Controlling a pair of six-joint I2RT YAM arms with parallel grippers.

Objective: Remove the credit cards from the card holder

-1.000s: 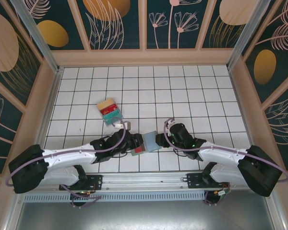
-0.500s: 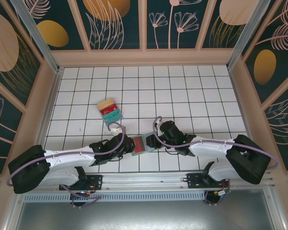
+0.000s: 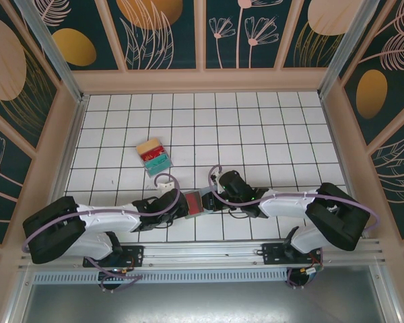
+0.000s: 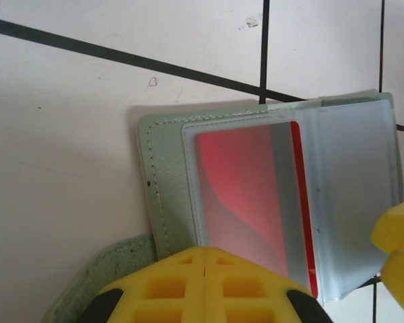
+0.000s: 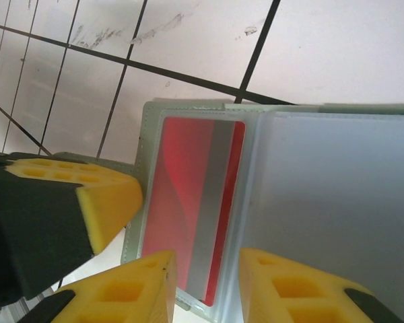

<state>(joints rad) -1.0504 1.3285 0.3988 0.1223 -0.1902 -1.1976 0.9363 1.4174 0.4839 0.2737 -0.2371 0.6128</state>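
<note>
Card holder (image 4: pixel 165 182) | left fingers (image 4: pixel 168 289) closed over edge | right fingers (image 5: pixel 121 289) astride red card (image 5: pixel 182 195)

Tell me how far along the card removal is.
Done: card holder lies open; a card stack sits apart. In hand: left gripper, shut, pins the holder's edge; right gripper, open, straddles the red card. Left: that card is not yet out.

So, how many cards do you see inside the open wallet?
1: a red card with a grey stripe, in one clear pocket of the wallet. The other pocket looks empty; more cards may be hidden in slits.
</note>
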